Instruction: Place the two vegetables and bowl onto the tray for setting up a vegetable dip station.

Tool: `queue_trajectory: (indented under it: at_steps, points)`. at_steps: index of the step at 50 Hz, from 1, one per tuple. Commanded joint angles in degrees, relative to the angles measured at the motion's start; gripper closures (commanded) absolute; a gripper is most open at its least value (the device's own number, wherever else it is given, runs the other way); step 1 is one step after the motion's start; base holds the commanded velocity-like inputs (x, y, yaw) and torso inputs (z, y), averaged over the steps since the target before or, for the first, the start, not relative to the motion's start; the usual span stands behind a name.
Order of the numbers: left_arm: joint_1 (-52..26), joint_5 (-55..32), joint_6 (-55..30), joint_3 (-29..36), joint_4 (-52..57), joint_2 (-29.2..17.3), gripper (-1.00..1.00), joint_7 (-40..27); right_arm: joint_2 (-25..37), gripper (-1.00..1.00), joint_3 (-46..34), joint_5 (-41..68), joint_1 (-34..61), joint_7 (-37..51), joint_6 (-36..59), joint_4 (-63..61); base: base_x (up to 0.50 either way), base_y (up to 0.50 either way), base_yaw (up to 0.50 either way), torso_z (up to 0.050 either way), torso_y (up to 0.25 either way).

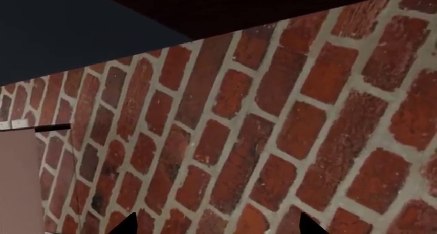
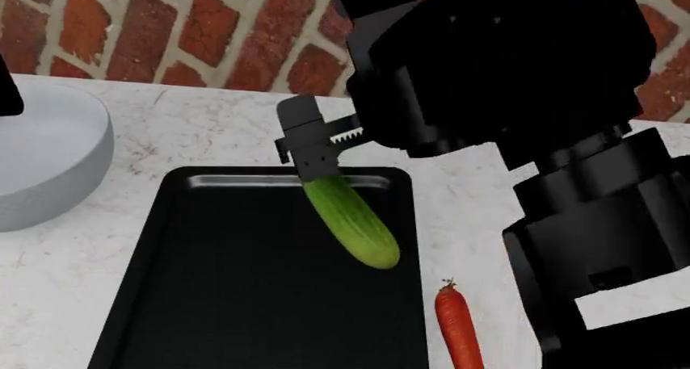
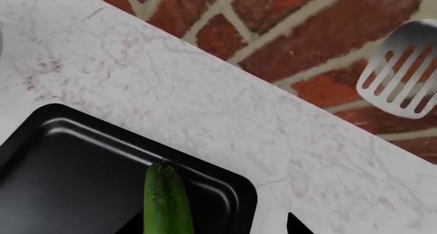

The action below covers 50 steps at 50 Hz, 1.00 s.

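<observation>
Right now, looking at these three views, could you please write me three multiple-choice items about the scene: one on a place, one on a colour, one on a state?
1. Where does the carrot lie?
A. on the counter, beside the tray
B. inside the bowl
C. in the middle of the tray

2. What colour is the tray?
A. white
B. black
C. red

3. What is the state of the right gripper?
A. open and empty
B. shut on the carrot
C. shut on the cucumber

Answers:
1 A: in the head view the carrot rests on the marbled counter, outside the tray's rim.
2 B: both the head view and the right wrist view show it glossy black.
3 A: the jaws are open with nothing between them, and the cucumber lies on the tray.
</observation>
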Motion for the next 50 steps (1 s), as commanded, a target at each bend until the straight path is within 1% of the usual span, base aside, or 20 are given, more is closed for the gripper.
queue_trajectory:
  at_steps: [1,2,3,4,5,8,13,17,22,27,36,50]
  points:
    - [-0.32,-0.76,-0.89,-0.47,1.11,-0.07,-1.0,0.04,7.62,-1.0,4.85,19.23,1.71,18.29,10.49,-10.08,0.0,0.0,0.0,0.0,0.0]
    - [-0.32,-0.88,-1.09,-0.59,1.35,-0.07,-1.0,0.03,8.59,-1.0,4.4,23.21,1.49,21.32,10.37,-10.84,0.0,0.0,0.0,0.0,0.0]
    - [-0.19,-0.93,-1.0,-0.64,1.53,-0.09,-1.0,0.05,10.5,-1.0,3.28,30.25,1.03,26.87,10.42,-12.21,0.0,0.0,0.0,0.0,0.0]
    - [-0.24,-1.03,-1.31,-0.68,1.85,-0.07,-1.0,-0.02,11.45,-1.0,2.83,33.95,0.68,30.13,10.18,-12.99,0.0,0.0,0.0,0.0,0.0]
    - [-0.18,-1.2,-1.42,-0.82,2.32,0.01,-1.0,-0.03,14.08,-1.0,2.41,41.64,-0.67,37.04,9.95,-14.83,0.0,0.0,0.0,0.0,0.0]
    - [0.17,-1.47,-1.48,-0.91,3.0,0.1,-1.0,-0.02,18.45,-1.0,0.2,53.76,-3.47,46.31,7.48,-18.98,0.0,0.0,0.0,0.0,0.0]
    - [0.45,-1.8,-1.42,-1.0,3.41,0.13,-1.0,0.09,25.39,-1.0,-2.66,65.28,-6.59,54.59,3.13,-26.75,0.0,0.0,0.0,0.0,0.0]
    - [0.88,-1.78,-0.48,-1.13,2.85,0.15,-1.0,0.17,28.89,-1.0,-3.51,69.5,-8.47,57.42,0.46,-31.4,0.0,0.0,0.0,0.0,0.0]
    - [1.46,-1.78,0.29,-1.03,2.36,0.22,-1.0,0.22,31.94,-1.0,-2.78,71.75,-11.81,57.6,-1.67,-36.06,0.0,0.0,0.0,0.0,0.0]
    - [1.61,-2.06,0.0,-1.33,2.79,0.12,-1.0,0.19,34.51,-1.0,0.55,70.05,-15.76,55.18,-2.9,-39.46,0.0,0.0,0.0,0.0,0.0]
    - [2.14,-1.87,0.97,-0.78,2.18,0.18,-1.0,0.08,38.27,-1.0,3.98,67.61,-21.99,51.82,-4.39,-42.98,0.0,0.0,0.0,0.0,0.0]
    - [2.56,-1.78,1.86,-0.35,1.47,0.15,-1.0,-0.1,37.11,-1.0,4.71,61.15,-25.73,47.69,-3.93,-42.52,0.0,0.0,0.0,-0.001,0.0]
